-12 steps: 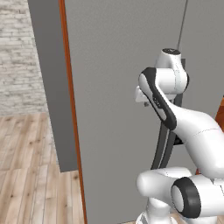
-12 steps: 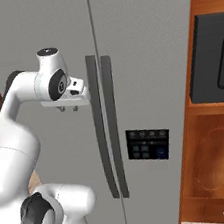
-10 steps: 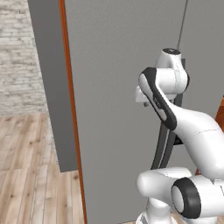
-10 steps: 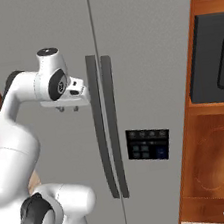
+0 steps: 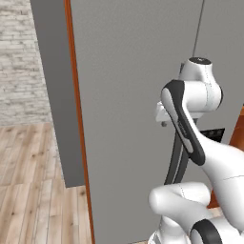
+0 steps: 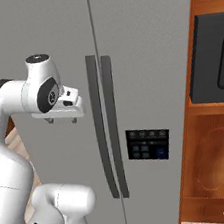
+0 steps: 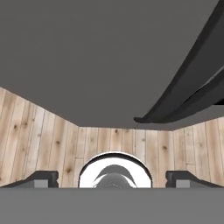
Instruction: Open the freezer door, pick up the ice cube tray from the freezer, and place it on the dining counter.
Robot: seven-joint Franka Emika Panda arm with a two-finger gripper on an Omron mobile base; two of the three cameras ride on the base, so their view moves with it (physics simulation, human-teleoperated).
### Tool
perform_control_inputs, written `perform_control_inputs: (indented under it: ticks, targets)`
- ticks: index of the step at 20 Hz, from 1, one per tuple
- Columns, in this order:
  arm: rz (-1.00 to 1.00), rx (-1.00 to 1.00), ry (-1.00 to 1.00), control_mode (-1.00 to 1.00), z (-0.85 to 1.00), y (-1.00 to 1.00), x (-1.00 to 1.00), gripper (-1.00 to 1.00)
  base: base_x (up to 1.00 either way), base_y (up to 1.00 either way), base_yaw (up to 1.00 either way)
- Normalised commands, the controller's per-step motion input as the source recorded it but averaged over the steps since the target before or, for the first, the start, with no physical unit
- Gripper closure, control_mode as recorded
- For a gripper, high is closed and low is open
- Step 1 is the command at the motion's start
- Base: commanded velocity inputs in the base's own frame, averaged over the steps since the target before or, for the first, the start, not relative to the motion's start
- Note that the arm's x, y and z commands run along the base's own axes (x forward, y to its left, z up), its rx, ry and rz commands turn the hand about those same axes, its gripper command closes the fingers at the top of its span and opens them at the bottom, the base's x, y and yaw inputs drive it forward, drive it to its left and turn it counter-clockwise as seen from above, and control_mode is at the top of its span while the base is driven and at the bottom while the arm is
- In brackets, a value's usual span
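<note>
The freezer door [image 6: 158, 67] is seen closed in the right base view, flush with the twin grey panel [image 6: 38, 38] to its left, the two meeting at a thin vertical seam. Its long dark curved handle [image 6: 115, 128] runs down its left edge, just beside the matching handle [image 6: 101, 130] of the twin panel. A dark control panel [image 6: 148, 144] is set into the freezer door to the right of the handles, and brown wood cabinets [image 6: 216, 160] with a dark built-in appliance [image 6: 215, 59] stand at the fridge's right side. The gripper [image 6: 60, 120] is held in front of the twin panel, left of both handles and apart from them, pointing downward. In the hand view its two fingertips [image 7: 41, 178] are spread wide with nothing between them, above a wooden floor [image 7: 48, 140], and the lower ends of the two handles [image 7: 188, 87] are seen at the upper right against the grey fridge front.
</note>
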Motion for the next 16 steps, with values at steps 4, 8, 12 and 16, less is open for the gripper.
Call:
perform_control_inputs:
  ticks: [4,8,12,16]
  targets:
    - [-0.01,0.00,0.00,-1.00,0.00,-0.09,-0.07,-1.00,0.00,0.00,0.00]
    - [0.00,0.00,0.00,1.00,0.00,0.00,0.00,-1.00,0.00,0.00,0.00]
    - [0.00,0.00,0.00,1.00,0.00,0.00,0.00,-1.00,0.00,0.15,-0.02]
    - [0.00,0.00,0.00,1.00,0.00,0.00,0.00,-1.00,0.05,0.50,-0.01]
